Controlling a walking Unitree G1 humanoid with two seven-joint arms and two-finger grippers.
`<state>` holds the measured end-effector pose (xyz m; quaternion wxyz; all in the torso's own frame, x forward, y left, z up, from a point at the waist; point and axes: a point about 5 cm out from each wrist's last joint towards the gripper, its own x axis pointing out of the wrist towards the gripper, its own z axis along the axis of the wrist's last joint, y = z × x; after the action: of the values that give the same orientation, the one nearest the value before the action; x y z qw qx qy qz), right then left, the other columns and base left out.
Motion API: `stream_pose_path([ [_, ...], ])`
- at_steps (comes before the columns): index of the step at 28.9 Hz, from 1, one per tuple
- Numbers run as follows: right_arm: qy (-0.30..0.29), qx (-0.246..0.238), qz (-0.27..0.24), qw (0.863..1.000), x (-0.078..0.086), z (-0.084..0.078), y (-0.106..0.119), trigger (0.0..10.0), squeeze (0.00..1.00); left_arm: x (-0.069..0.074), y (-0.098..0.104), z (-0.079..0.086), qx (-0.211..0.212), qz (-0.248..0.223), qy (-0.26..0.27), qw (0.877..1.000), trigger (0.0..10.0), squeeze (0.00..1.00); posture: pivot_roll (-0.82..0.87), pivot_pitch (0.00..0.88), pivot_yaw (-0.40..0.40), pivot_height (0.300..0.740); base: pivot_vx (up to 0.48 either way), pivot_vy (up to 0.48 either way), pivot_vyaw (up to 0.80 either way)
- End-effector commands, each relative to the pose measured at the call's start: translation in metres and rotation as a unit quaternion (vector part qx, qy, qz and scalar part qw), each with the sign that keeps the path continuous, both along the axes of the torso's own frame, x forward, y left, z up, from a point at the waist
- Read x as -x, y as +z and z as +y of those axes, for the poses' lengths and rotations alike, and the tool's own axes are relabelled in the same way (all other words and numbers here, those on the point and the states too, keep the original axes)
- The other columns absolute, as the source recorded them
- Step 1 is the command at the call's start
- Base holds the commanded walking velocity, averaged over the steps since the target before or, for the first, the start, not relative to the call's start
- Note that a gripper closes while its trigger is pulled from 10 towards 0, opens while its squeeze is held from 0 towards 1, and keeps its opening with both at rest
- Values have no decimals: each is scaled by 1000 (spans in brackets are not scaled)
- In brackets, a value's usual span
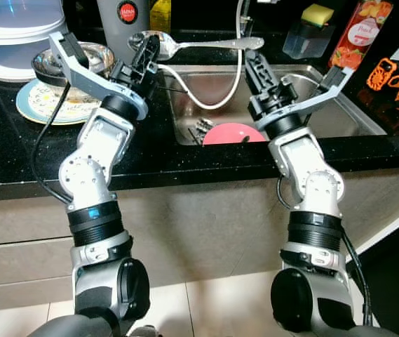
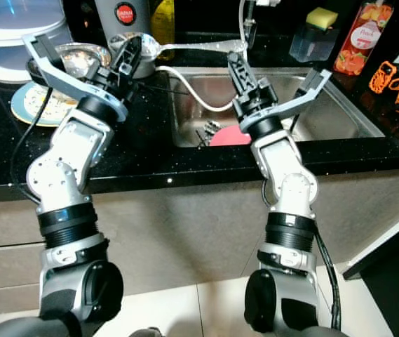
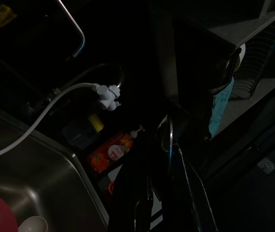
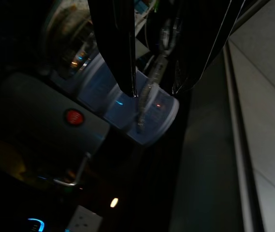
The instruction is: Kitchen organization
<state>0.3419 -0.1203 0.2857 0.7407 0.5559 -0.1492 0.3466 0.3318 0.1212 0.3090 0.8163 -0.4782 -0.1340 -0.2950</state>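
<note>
A big metal spoon (image 1: 185,46) hangs level over the back of the steel sink (image 1: 339,105). Its bowl is on the left and its handle points right. My left gripper (image 1: 145,56) is raised from the left counter and is shut on the spoon at the bowl. My right gripper (image 1: 255,62) is raised over the sink at the handle's end. In the right wrist view the handle (image 4: 149,92) lies between the two fingers (image 4: 123,48) with a gap on each side, so the right gripper is open.
A pink plate (image 1: 233,133) and some cutlery (image 1: 203,126) lie in the sink. A white hose (image 1: 235,77) loops over it. On the black counter stand a plate with a bowl (image 1: 38,105), a white container (image 1: 17,35), a grey canister (image 1: 125,21), a sponge holder (image 1: 311,31) and a peach bottle (image 1: 360,31).
</note>
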Motion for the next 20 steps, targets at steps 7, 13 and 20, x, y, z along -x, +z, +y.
stream_pose_path([
  [7,10,12,-5,1000,2,5,1,10000,0,1,-10,-10,-11,15,-26,1000,10000,0,176,1,-57,740,0,0,0],
  [13,11,20,1,1000,1,7,-1,10000,0,3,-13,-15,-15,17,-34,999,10000,0,176,1,-57,740,0,0,0],
  [20,17,31,4,999,3,8,-5,10000,0,0,-10,-5,-17,18,-1,1000,10000,0,178,0,-60,740,0,0,0],
])
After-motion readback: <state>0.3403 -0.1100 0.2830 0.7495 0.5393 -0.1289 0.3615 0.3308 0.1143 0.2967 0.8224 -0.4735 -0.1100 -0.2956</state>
